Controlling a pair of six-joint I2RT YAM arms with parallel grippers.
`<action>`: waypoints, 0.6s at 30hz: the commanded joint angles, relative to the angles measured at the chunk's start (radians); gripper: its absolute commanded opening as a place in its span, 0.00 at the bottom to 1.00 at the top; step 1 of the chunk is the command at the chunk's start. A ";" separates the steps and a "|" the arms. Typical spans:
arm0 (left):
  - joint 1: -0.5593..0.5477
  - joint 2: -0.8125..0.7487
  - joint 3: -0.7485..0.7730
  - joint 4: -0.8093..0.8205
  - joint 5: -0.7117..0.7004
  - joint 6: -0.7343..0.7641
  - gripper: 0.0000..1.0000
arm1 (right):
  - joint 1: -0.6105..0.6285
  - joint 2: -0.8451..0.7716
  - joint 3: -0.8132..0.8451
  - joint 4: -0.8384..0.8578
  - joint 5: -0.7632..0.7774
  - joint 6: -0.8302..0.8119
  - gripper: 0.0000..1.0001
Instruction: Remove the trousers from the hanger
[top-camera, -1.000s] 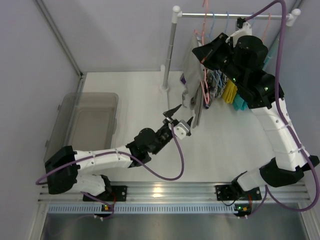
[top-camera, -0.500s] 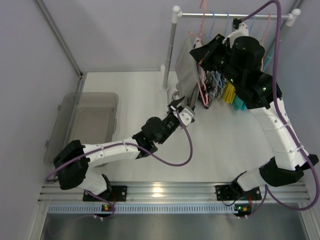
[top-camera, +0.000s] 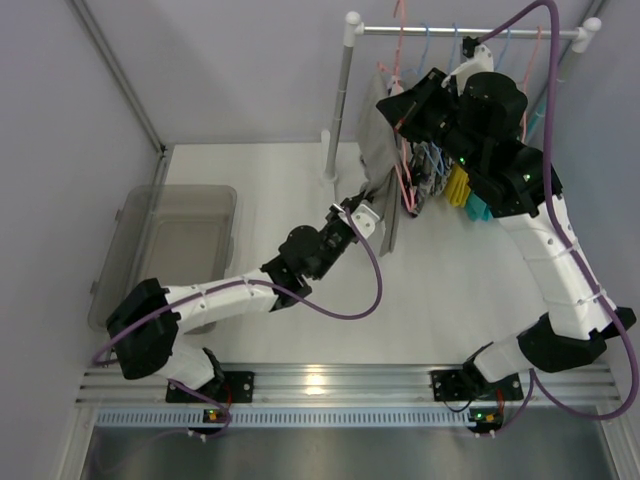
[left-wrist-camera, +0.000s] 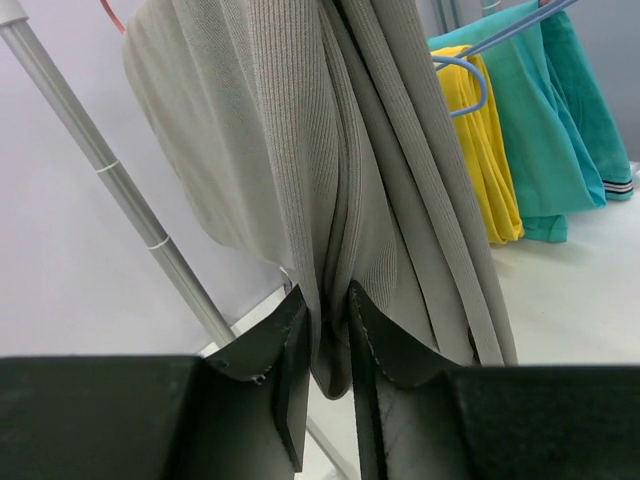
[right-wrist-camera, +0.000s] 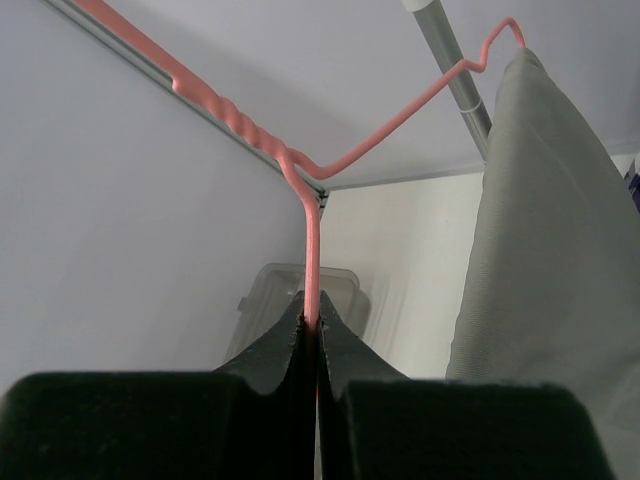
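- Two hands are at work. The left hand (left-wrist-camera: 325, 300) has moved in level with its fingers spread, and those fingers are now drawn in on a fold of the trousers (left-wrist-camera: 330, 150). Grey ribbed cloth is pinched between them.
- A second ago this hand sat a little farther back, clear of the cloth. Now it touches a fold of the garment, so the pulling grip looks made.
- The right hand (right-wrist-camera: 311, 320) stays clamped shut on the wire stem of the pink hanger (right-wrist-camera: 310, 250), just under its twisted neck. It has shifted a little to the left along with the hanger.
- Judging from this, the task stands at the start of the pull: one hand steadies the hanger and the other can draw the cloth down and off it.
- From the left hand the trousers rise straight up, folded in long pleats and draped over the hanger. From the right hand they hang just beside and to the right.
- Farther out, a yellow garment (left-wrist-camera: 490, 170) and a teal garment (left-wrist-camera: 555, 120) hang behind the trousers on the same rail (top-camera: 470, 32).
- The rack's upright post (left-wrist-camera: 120, 190) stands to the left.
- A clear plastic bin (top-camera: 130, 215) lies well apart, at the desk's left side.
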 joint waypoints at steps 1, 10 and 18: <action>0.008 -0.021 0.040 0.034 0.010 -0.011 0.25 | 0.027 -0.007 0.062 0.108 -0.020 -0.012 0.00; 0.008 -0.055 0.106 -0.002 0.013 -0.031 0.00 | 0.030 -0.011 0.013 0.131 -0.011 -0.043 0.00; 0.019 -0.185 0.241 -0.240 0.034 -0.062 0.00 | 0.029 -0.059 -0.110 0.168 0.026 -0.107 0.00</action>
